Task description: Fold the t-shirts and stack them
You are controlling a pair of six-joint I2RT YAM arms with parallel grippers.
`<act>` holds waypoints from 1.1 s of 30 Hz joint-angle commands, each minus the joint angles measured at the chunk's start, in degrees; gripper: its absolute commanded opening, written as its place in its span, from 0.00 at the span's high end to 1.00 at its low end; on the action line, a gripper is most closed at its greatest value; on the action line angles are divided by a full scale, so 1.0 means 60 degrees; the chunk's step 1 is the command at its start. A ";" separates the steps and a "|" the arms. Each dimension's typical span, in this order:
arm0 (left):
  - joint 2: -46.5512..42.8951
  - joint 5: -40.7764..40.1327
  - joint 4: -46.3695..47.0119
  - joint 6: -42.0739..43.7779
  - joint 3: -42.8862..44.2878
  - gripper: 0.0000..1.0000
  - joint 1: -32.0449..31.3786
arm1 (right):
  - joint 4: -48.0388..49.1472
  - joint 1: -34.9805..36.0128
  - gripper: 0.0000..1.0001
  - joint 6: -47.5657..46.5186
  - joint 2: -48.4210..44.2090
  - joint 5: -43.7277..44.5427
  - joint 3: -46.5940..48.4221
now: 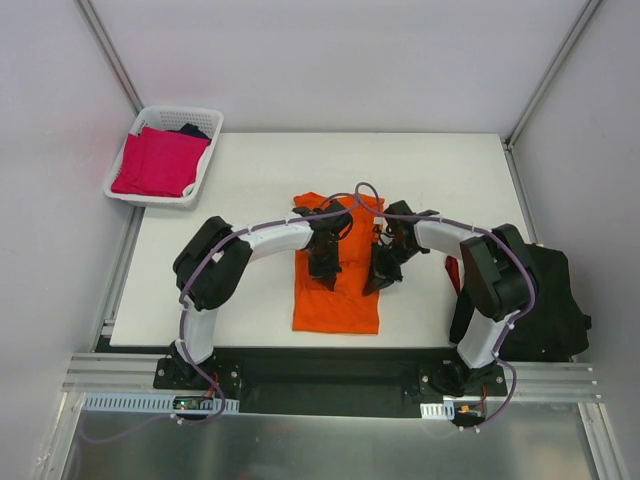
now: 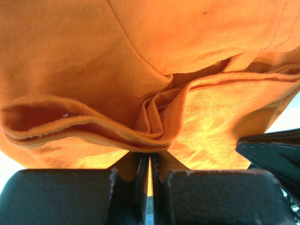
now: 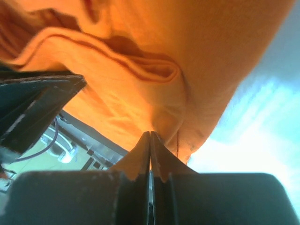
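At the near right edge of the table (image 1: pixel 450 180), beside the right arm's base, a heap of black shirts (image 1: pixel 555 300) lies crumpled and hangs partly over the side. A sliver of red shows at its inner edge, and none of it looks folded.

Toward the middle of the table, rather nearer the front edge than the back, the orange shirt (image 1: pixel 335 300) lies as a long narrow strip running front to back. Its sides seem already turned in. Both arms reach in over it. The left gripper (image 2: pixel 150 157) is clenched on a bunched ridge of orange cloth, its jaws pressed together with only a thin layer between them. The right gripper (image 3: pixel 150 136) is likewise pinched tight on orange cloth at the shirt's right side. The two grips sit close together about halfway along the strip, with rumpled cloth between them. I read this as a crosswise fold under way, not finished.

At the far left corner the white basket (image 1: pixel 175 112) overhangs the table. It holds a pink shirt (image 1: pixel 160 160) folded on top and a dark garment (image 1: pixel 192 130) tucked behind it.

By my reckoning the job is in its early part. One shirt is mid-fold and no folded stack shows anywhere on the table. The black heap is left to do.
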 commanded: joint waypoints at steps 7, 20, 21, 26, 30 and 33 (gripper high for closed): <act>-0.1131 -0.0898 -0.0522 0.0004 0.0605 0.50 -0.0130 | -0.0646 -0.0154 0.78 -0.0013 -0.1203 0.0307 0.1191; -0.0637 -0.2115 -0.1989 0.1029 0.4051 0.01 0.1231 | -0.0529 -0.2379 0.50 -0.0510 0.0112 -0.0398 0.3505; -0.0475 -0.2159 -0.1974 0.1335 0.4110 0.01 0.1522 | -0.0529 -0.2483 0.49 -0.0656 0.0318 -0.0369 0.3913; 0.0681 -0.2015 -0.1842 0.2128 0.4564 0.01 0.2768 | -0.0412 -0.3068 0.51 -0.0804 0.1737 -0.0412 0.4985; 0.1269 -0.1575 -0.1521 0.2552 0.4856 0.01 0.3794 | -0.0120 -0.3523 0.54 -0.0556 0.2457 -0.0485 0.5586; 0.1854 -0.1355 -0.1417 0.2904 0.5309 0.01 0.4161 | 0.0085 -0.3773 0.54 -0.0350 0.2852 -0.0529 0.5850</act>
